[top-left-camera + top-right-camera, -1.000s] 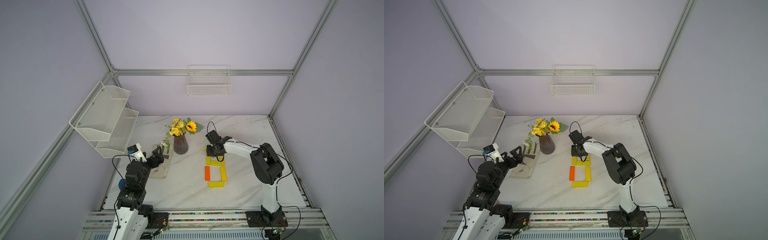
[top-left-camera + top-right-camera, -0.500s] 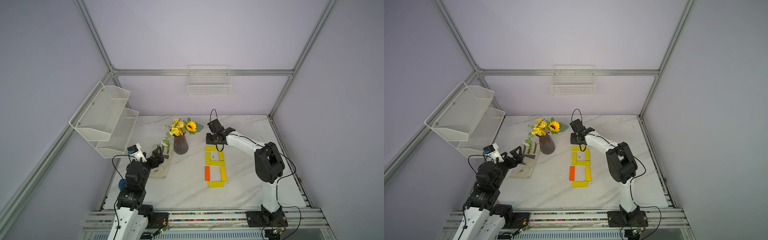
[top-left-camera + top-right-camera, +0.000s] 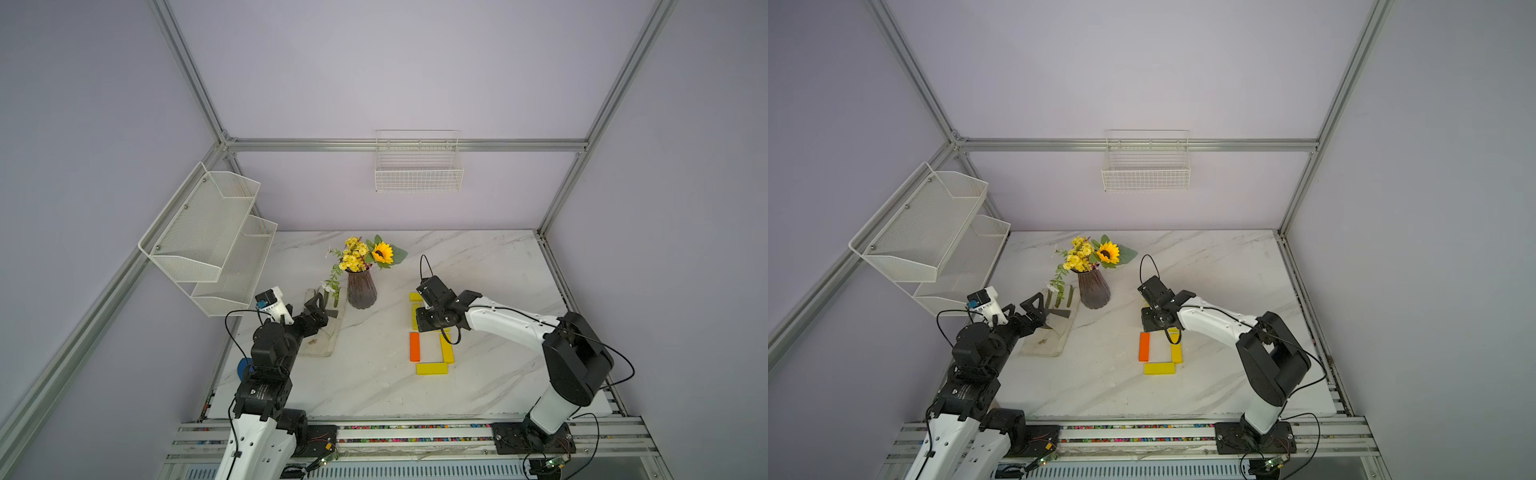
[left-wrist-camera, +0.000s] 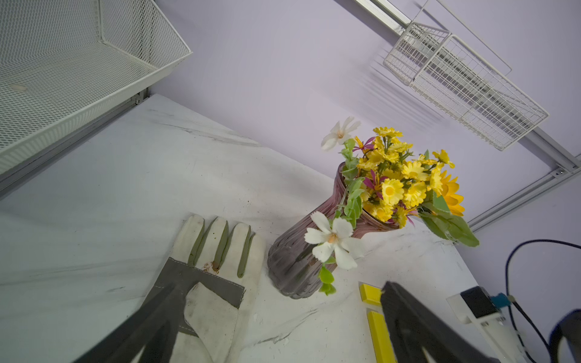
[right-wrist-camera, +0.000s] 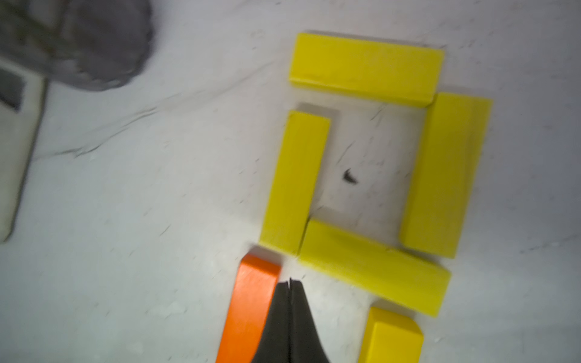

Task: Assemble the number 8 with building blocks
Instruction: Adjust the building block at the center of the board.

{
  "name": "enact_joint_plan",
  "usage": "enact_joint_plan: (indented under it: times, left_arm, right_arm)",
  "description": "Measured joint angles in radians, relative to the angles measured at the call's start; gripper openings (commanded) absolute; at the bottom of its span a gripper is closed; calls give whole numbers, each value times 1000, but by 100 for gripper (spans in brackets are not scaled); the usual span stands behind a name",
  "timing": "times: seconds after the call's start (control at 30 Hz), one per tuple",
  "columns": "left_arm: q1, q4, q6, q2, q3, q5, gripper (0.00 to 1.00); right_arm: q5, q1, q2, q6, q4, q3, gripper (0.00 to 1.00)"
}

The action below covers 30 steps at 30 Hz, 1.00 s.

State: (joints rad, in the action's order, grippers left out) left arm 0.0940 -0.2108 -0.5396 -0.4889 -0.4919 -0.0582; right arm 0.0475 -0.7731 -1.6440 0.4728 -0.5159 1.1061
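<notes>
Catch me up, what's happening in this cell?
The robot is laying out an 8 from blocks. All seven bars lie in the figure: six yellow, with the orange one as the lower left segment. The middle bar sits slightly skewed. The right gripper hovers over the figure, fingers shut and empty, tips by the orange bar's upper end. The left gripper is idle, open above the glove beside the vase.

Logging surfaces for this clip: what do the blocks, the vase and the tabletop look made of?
The blocks: probably painted wood or plastic; matte, sharp-edged, flat colour. The vase: likely tinted glass; ribbed, purplish, slightly see-through. The tabletop: marble-look slab, white with grey veins; stone or laminate cannot be told.
</notes>
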Motion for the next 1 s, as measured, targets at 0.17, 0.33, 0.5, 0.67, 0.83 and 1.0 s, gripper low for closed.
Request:
enact_joint_plan:
  times: [0.17, 0.33, 0.5, 0.67, 0.83, 1.0]
  left_arm:
    - [0, -6, 0, 6, 0, 0, 100]
    - [0, -17, 0, 19, 0, 0, 100]
    - [0, -24, 0, 19, 0, 1, 100]
    - [0, -27, 0, 21, 0, 2, 100]
    - [0, -36, 0, 21, 0, 3, 100]
    - [0, -38, -1, 21, 0, 3, 100]
  right_arm:
    - [-28, -136, 140, 45, -2, -101, 0]
    - [-61, -209, 216, 104, -27, -194, 0]
    - [-99, -275, 247, 159, -40, -259, 0]
    - [-125, -304, 262, 211, -43, -324, 0]
    - [-109, -305, 262, 250, -53, -365, 0]
    - [-77, -305, 229, 266, -53, -375, 0]
